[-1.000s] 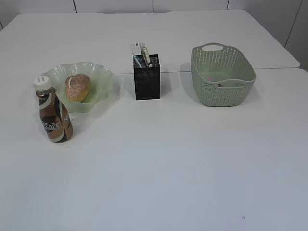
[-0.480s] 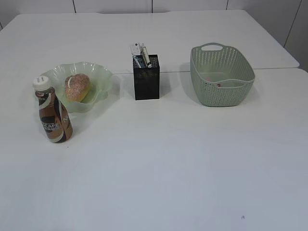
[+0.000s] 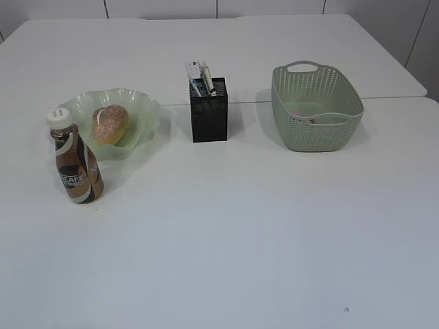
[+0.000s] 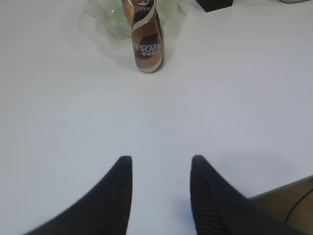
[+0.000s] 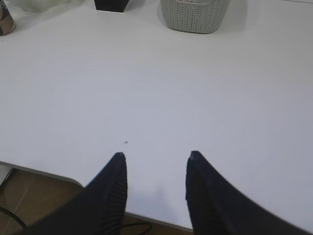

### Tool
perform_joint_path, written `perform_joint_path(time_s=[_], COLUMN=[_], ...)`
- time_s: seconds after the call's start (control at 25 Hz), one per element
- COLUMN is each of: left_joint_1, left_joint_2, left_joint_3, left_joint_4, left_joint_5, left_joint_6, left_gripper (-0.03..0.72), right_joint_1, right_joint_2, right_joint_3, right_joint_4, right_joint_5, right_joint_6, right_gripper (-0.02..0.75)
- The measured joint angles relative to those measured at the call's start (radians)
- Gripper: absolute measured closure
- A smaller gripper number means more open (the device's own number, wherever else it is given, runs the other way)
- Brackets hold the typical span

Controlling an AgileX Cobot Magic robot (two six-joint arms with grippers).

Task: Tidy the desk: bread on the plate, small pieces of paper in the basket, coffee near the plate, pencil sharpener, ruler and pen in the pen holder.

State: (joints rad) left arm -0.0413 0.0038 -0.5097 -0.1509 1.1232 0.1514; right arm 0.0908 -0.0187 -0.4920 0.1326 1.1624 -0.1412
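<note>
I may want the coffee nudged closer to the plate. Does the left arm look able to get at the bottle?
Probably yes: the left gripper is open and empty, and only bare table lies between it and the coffee bottle.

Table (image 3: 240, 240) front open — bottle (image 3: 77, 168) left.

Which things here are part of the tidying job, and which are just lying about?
Part of the job:
- bread on the plate
- coffee bottle beside the plate
- pen holder, items sticking out
- basket, something small inside

Just lying about:
- nothing; only the table
</note>
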Motion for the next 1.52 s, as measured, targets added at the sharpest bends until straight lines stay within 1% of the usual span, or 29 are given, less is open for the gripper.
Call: perform_joint_path(time_s=[0.16,0.4,1.52], left_joint_1=[0.013,0.076,0.08], left_joint_2=[0.0,0.0,0.0], left_joint_3=[0.0,0.0,0.0], left_joint_4=[0.0,0.0,0.0], left_joint_5=[0.0,0.0,0.0], left_joint_6=[0.0,0.0,0.0], left_gripper=[0.414,0.414,0.414], right_joint_1=[-0.008,-0.008,-0.008], right_joint_2=[0.0,0.0,0.0], right_joint_3=[0.0,0.0,0.0], right_joint_4=[-0.002,-0.002,-0.002], right_joint_5=[0.0,0.0,-0.003], right_joint_6=[0.0,0.0,0.0], right_gripper=[0.407,0.407,0.407])
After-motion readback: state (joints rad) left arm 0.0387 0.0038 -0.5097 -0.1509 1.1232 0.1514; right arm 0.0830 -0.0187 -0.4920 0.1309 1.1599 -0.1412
